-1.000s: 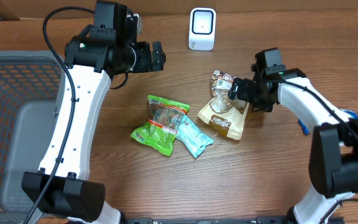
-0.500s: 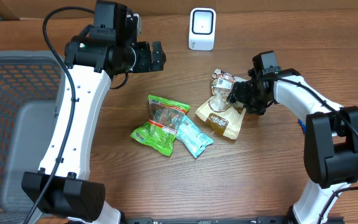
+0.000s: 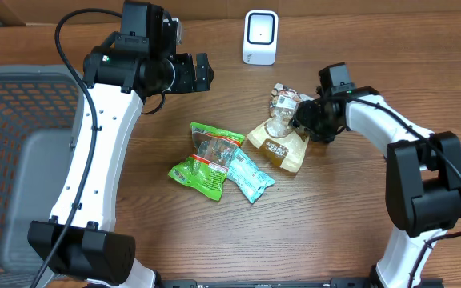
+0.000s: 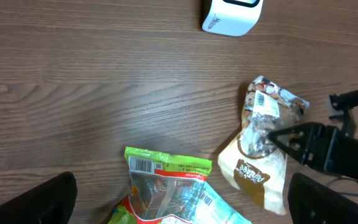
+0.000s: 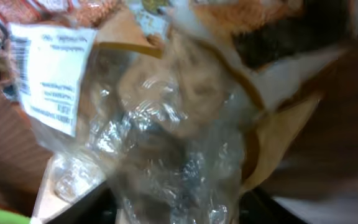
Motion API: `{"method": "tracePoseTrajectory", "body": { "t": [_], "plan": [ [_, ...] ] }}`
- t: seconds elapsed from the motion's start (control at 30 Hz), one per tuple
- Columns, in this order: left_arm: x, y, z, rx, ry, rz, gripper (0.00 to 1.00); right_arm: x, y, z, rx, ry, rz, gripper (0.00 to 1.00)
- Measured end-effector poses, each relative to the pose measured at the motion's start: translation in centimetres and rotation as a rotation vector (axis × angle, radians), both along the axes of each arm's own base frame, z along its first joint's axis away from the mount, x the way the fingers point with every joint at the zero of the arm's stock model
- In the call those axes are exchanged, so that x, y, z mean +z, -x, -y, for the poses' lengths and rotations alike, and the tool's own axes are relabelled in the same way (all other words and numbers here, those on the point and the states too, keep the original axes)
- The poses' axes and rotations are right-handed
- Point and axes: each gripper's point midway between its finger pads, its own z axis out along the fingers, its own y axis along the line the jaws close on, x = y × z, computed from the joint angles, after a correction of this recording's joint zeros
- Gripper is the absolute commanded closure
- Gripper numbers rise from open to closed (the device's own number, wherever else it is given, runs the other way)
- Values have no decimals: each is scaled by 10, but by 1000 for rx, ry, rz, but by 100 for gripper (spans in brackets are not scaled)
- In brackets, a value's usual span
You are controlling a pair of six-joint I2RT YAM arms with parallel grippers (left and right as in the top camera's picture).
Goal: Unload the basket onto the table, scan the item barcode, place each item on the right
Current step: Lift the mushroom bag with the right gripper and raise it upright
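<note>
The item being grasped is a cream and brown snack bag with a clear middle and a white barcode label near its top. It lies right of centre on the table. My right gripper is closing on its clear middle, and the bag fills the space between the fingers in the right wrist view. The white scanner stands at the back of the table, apart from the bag. My left gripper hangs open and empty high above the table, left of the scanner. The left wrist view shows the bag and scanner.
A green snack bag and a teal packet lie overlapping at the table's centre, left of the cream and brown bag. A grey mesh basket stands at the left edge. A small blue object lies behind the right arm.
My right gripper's jaws have closed in on the snack bag, and the bag has shifted a little left and back with it. The left arm has not moved.
</note>
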Motion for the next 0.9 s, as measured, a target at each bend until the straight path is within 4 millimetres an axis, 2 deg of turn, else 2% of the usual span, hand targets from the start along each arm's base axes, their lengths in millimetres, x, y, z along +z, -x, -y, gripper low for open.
{"method": "tracePoseTrajectory", "body": {
  "t": [0.4, 0.77, 0.9],
  "plan": [
    [0, 0, 0, 0, 0, 0, 0, 0, -5, -17, -10, -25, 13, 96],
    [0, 0, 0, 0, 0, 0, 0, 8, -1, -33, 187, -87, 37, 96],
    [0, 0, 0, 0, 0, 0, 1, 21, 2, -35, 266, -84, 82, 96]
  ]
}}
